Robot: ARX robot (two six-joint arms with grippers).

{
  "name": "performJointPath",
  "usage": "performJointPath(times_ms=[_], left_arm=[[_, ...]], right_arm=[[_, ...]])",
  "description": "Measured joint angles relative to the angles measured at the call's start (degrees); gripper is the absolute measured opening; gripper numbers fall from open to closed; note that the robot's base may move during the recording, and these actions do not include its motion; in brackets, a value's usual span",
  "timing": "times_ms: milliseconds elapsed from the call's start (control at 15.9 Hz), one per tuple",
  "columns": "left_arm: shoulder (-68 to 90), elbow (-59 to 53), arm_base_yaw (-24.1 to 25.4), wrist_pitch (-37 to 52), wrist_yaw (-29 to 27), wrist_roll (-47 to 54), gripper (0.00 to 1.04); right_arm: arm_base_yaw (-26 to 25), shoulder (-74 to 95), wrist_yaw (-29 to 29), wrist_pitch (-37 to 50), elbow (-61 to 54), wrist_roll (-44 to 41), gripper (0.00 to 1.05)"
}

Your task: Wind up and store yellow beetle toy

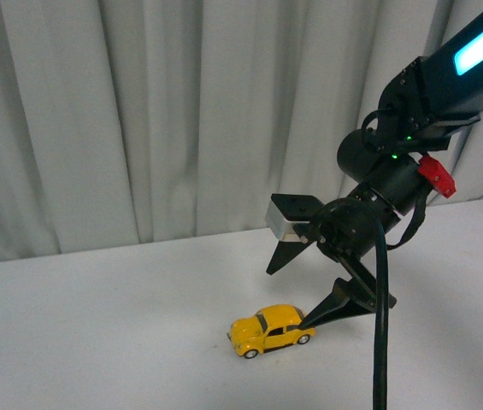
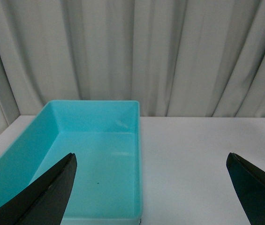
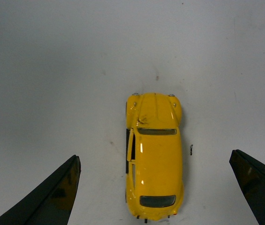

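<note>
1. Closest to the lens in the right wrist view, the right gripper (image 1: pixel 291 295) was seen spread wide, with nothing held between its fingers (image 3: pixel 52 197).
2. The yellow beetle toy (image 3: pixel 155 159) was seen between those fingers, clear of both, standing on its wheels on the table (image 1: pixel 96 342).
3. In the front view, the toy was placed near the middle of the table. One finger tip overlapped its rear end there, but the wrist view showed it was not touched.
4. The left gripper (image 2: pixel 151 157) was also spread wide and nothing was gripped.
5. A teal bin (image 2: pixel 52 126) was seen ahead of the left gripper, rectangular and open-topped, partly hidden behind one finger. A small dark speck (image 2: pixel 98 182) was noted on its floor. The toy was not yet stored in it.
6. The surface was a plain white tabletop, with a few tiny marks noted beside the toy.
7. A pale pleated curtain (image 1: pixel 138 111) was hung behind the table, and the bin's far end was set close to it.
8. A black cable (image 1: pixel 380 325) was seen hanging from the right arm.
</note>
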Motion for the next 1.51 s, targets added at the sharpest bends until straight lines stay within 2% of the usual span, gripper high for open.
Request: performJointPath(times_ms=[565,1004,1067,1255,1381,1444,1506], left_arm=[[0.00,0.00,0.00,0.00,0.00,-0.02,0.98],[0.00,0.00,0.00,0.00,0.00,-0.02,0.98],[0.00,0.00,0.00,0.00,0.00,-0.02,0.98],[0.00,0.02,0.00,0.00,0.00,0.00,0.98],[0.00,0.00,0.00,0.00,0.00,-0.02,0.98],[0.00,0.00,0.00,0.02,0.00,-0.02,0.98],[0.00,0.00,0.00,0.00,0.00,-0.02,0.98]], right_arm=[[1.22,2.40,3.17,8.63,-3.65,5.40,0.98],[1.99,5.42,3.58,10.14,-3.15,9.35,0.98],[2.21,5.55,3.41,10.16,-2.86,9.73,0.93],[2.25,6.38,2.29,9.88,-0.85,10.62,0.70],[2.25,6.47,2.14,9.57,-0.37,10.99,0.47],[2.25,6.47,2.12,9.57,-0.37,11.08,0.42],[2.25,6.47,2.08,9.60,-0.37,11.21,0.42]])
